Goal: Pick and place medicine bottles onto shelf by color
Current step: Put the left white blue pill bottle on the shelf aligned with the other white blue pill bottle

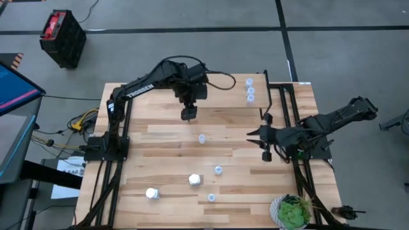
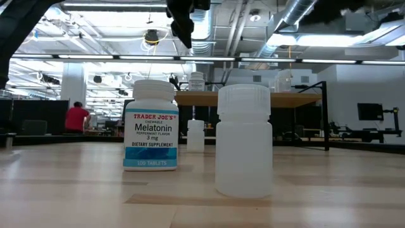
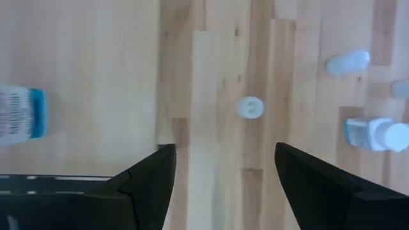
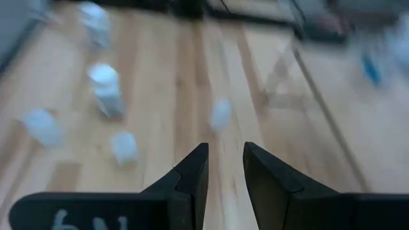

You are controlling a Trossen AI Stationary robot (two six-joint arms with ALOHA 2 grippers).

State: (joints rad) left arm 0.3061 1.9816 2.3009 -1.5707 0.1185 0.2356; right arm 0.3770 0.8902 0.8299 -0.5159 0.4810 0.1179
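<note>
Bottles (image 1: pixel 201 138) sit scattered across your table (image 1: pixel 160 147): from above, you see one small one mid-table, two white ones (image 1: pixel 194 180) nearer the front edge, and three on the shelf (image 1: pixel 250 91) at the back. Your left gripper (image 1: pixel 188 114) hovers beyond the mid-table bottle, fingers spread and empty; your right gripper (image 1: pixel 253 134) moves in front of the shelf, partly open. At table height, you face a Melatonin bottle (image 2: pixel 150 126) and a plain one (image 2: pixel 244 140) side by side. Your left wrist looks down on a small bottle (image 3: pixel 250 107) ahead of its spread fingers (image 3: pixel 150 179). Your right wrist shows narrow-set fingers (image 4: pixel 195 172) holding nothing.
</note>
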